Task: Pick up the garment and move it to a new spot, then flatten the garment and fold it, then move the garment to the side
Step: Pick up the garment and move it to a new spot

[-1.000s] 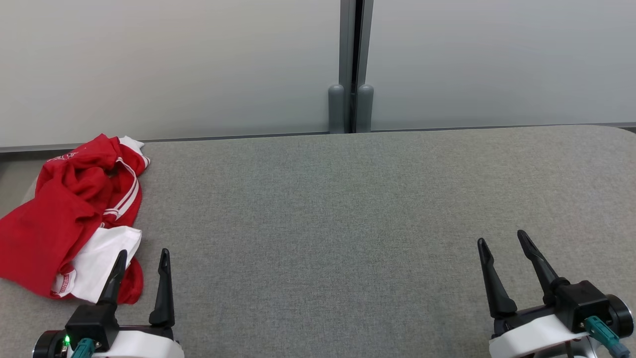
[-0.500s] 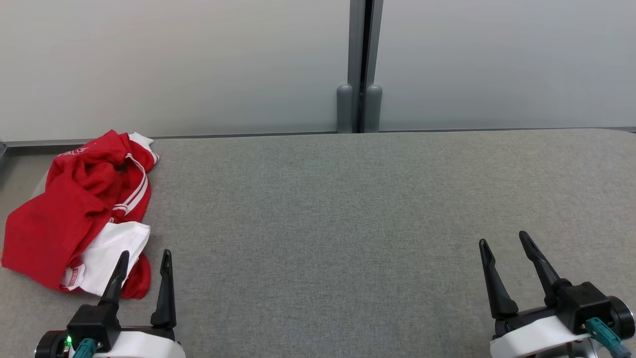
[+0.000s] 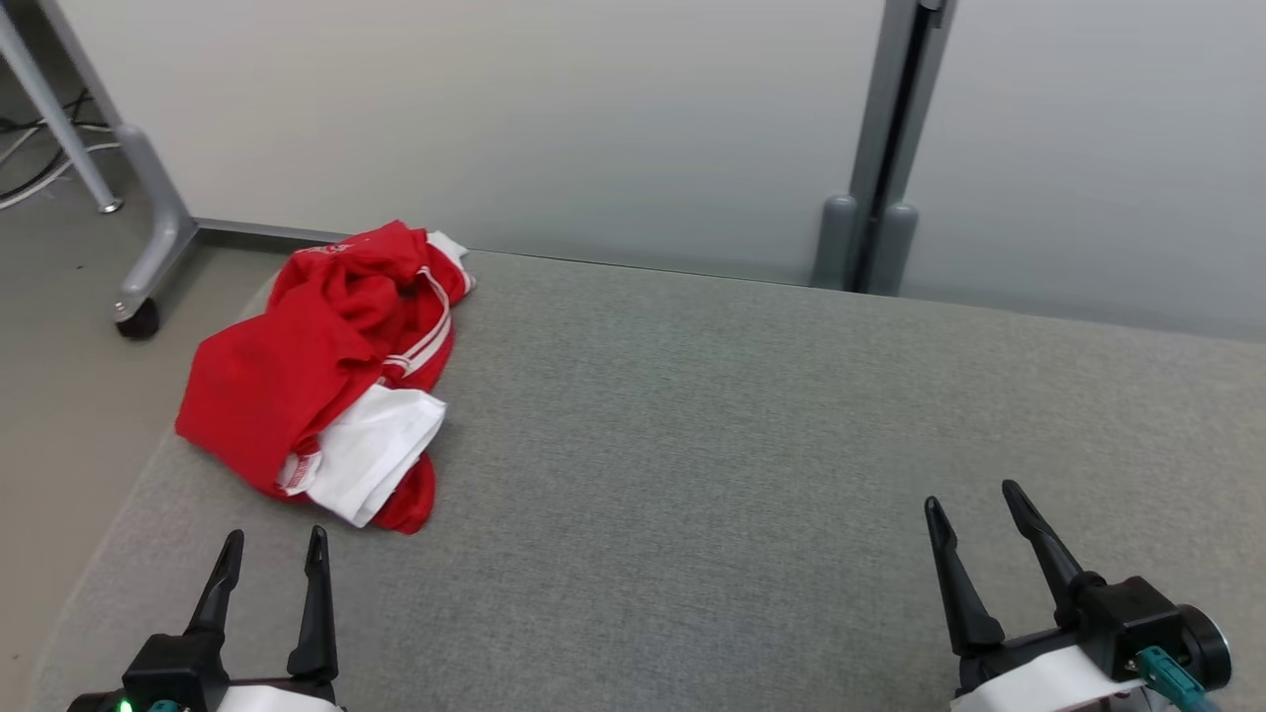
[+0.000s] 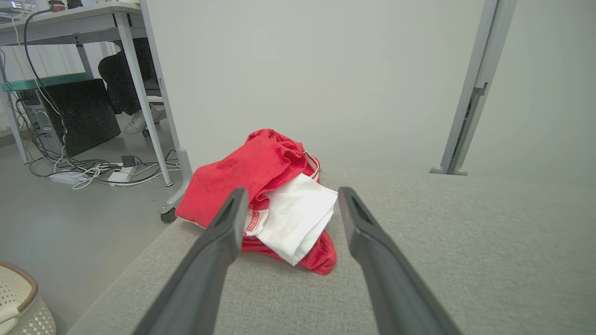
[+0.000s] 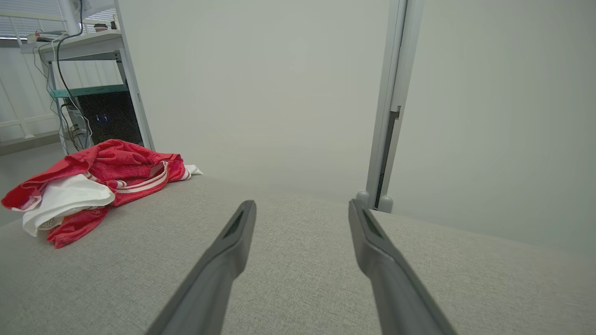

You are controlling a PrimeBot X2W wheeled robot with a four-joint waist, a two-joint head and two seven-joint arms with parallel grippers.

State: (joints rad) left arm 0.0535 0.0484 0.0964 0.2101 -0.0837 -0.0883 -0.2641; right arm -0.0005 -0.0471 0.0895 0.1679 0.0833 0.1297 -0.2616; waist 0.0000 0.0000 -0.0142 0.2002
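A crumpled red garment [image 3: 297,371] with white stripes and a white panel lies in a heap at the far left corner of the grey padded table [image 3: 692,415], partly over its edge. The left wrist view has the garment [image 4: 260,172] straight ahead beyond the fingertips. In the right wrist view the garment [image 5: 102,177] sits far to the left. My left gripper [image 3: 274,539] is open at the near left, a short way in front of the heap and not touching it. My right gripper [image 3: 971,494] is open at the near right with nothing between its fingers.
A pale partition wall with a grey post [image 3: 880,198] runs along the table's far edge. To the left of the table stand a desk leg on a caster [image 3: 138,316], floor cables [image 4: 93,172] and a woven basket [image 4: 18,302]. A person's shoe [image 4: 139,122] shows under the desk.
The head camera has turned left, so the whole picture has shifted right and the floor at the left has come into view. Both grippers stay open and the garment lies as before.
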